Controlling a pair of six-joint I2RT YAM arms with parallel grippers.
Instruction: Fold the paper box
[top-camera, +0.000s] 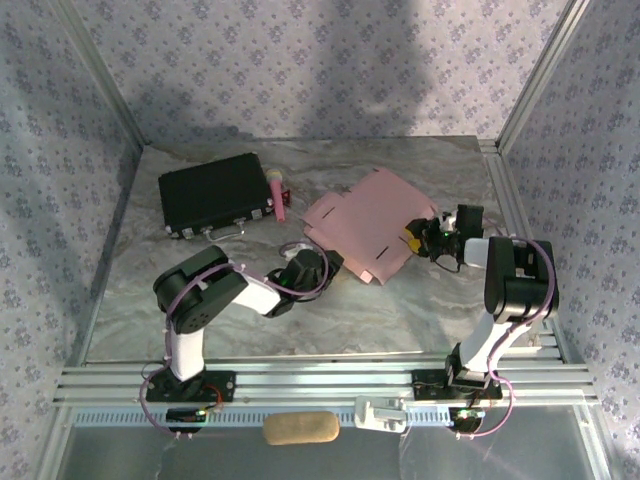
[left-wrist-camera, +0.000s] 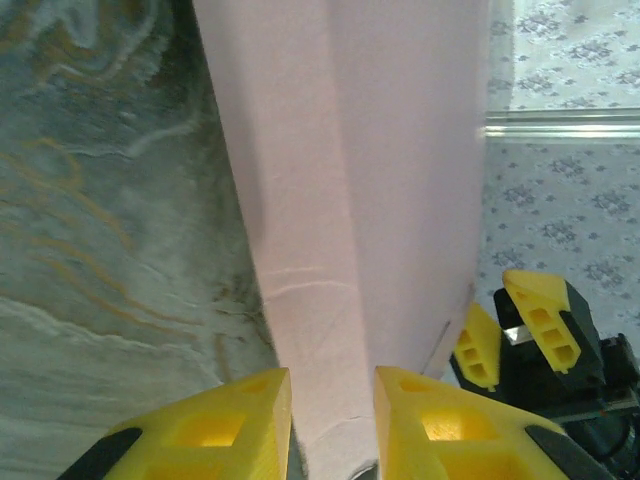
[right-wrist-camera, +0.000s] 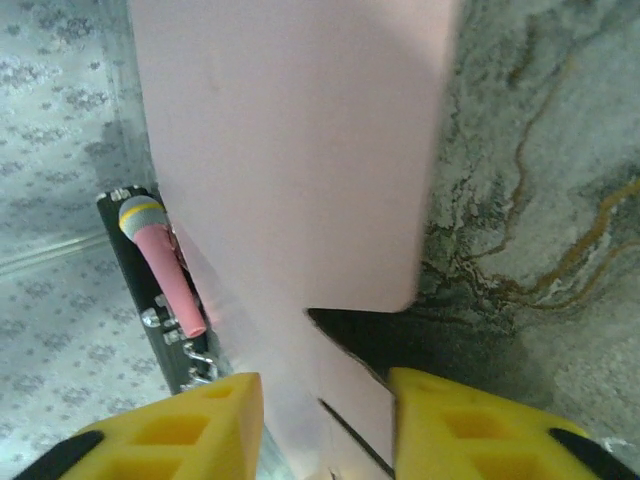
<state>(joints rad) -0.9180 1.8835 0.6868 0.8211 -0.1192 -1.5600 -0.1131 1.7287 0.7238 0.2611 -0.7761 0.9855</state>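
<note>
Box (top-camera: 365, 215) lies opened out mid-table (top-camera: 400, 320), nudged toward the right edge, not folded up yet. Left pincer (left-wrist-camera: 333, 380) straddles its near-left corner and right pincer (right-wrist-camera: 325, 385) its right edge, I reckon so each can work a flap from opposite sides. Jaws are partly apart on both, can't tell if they're really pinching. Count: one box, two pincers, one black case (top-camera: 213, 193) and one pink mic (top-camera: 277, 195) toward the far-left corner.
</note>
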